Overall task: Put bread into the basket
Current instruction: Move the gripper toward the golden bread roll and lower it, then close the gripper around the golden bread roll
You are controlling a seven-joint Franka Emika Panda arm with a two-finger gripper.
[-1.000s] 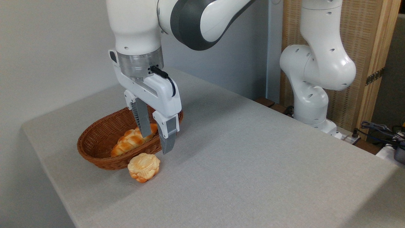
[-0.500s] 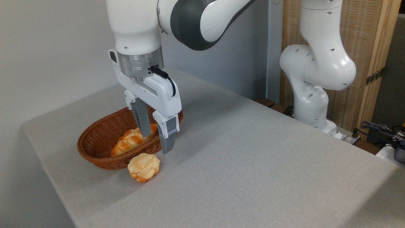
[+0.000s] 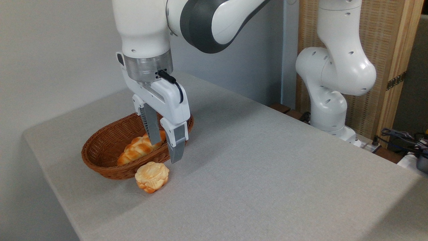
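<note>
Grey fingers: the gripper [image 3: 165, 153] points down with its two jaws apart and nothing between them; it hangs over the near right rim of the basket.
Bread: the round bun [image 3: 152, 176] lies on the table, outside the basket, touching or almost touching its front wall; it is below and a little left of the fingertips.
Basket: the oval wicker basket [image 3: 100, 147] stands near the left edge of the table; a braided loaf [image 3: 138, 150] lies inside it already.
Table: grey cloth surface [image 3: 254, 174], bare to the right of the bun.
Step in hand: I judge it is the approach to the bun; no grasp is made yet.
Next move: the gripper should shift toward the camera and slightly left, come down with one finger on each side of the bun, and close. The basket wall is very close, so the rear finger has little room there.
</note>
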